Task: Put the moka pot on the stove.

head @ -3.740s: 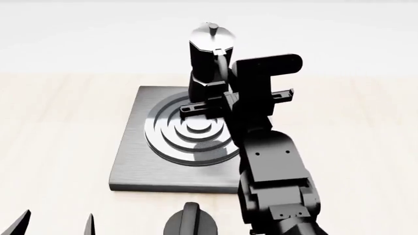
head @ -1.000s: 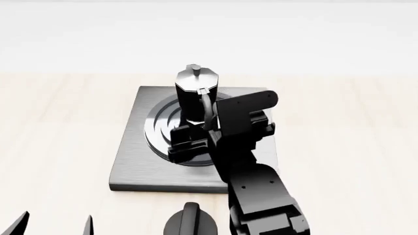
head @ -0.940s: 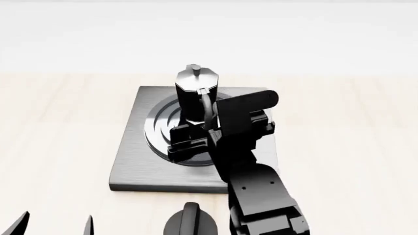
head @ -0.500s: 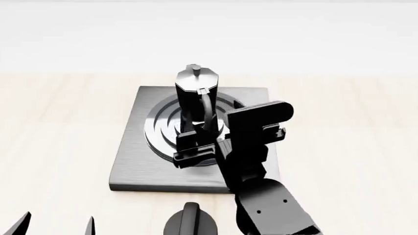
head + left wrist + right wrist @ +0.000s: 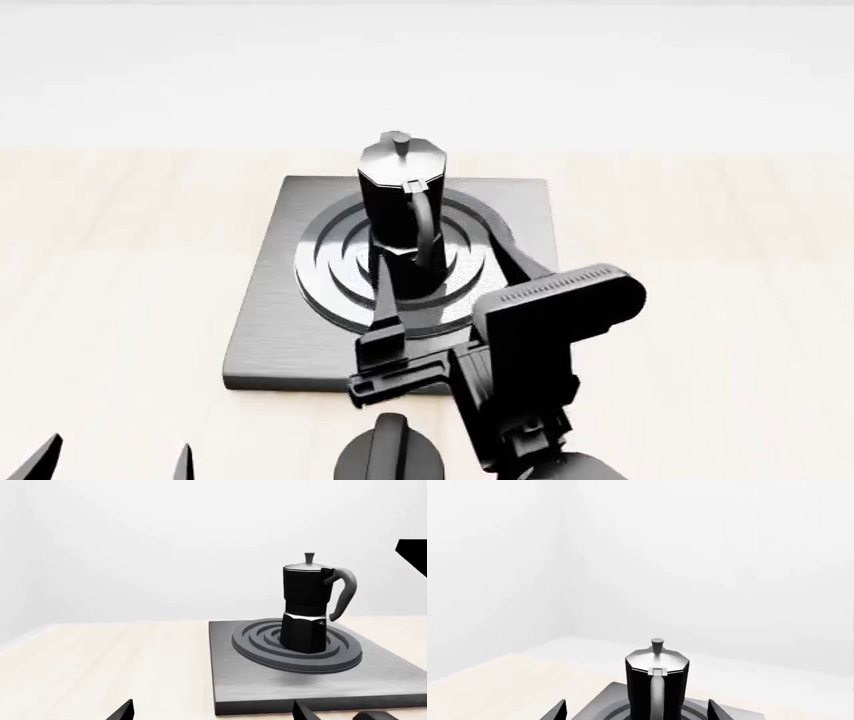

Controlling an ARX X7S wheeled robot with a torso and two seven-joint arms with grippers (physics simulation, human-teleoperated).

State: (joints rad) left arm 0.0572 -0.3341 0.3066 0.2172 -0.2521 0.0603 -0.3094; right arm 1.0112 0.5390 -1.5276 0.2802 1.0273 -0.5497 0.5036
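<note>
On the stove (image 5: 274, 300), the moka pot (image 5: 400, 205) stands clear of (beyond) the right pincer (image 5: 390, 352).

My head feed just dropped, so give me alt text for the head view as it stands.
The moka pot stands upright on the dark rings in the middle of the stove, held by nothing. The right gripper is open and nearer the camera, clear of the pot. A short black knob sits at the bottom edge.

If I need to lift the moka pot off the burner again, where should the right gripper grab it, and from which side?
Take the moka pot by its curved handle. The handle faces the robot, and the right gripper is open on that side. Come in level from the near side and close across the handle; the faceted body looks wider and harder to hold.
</note>
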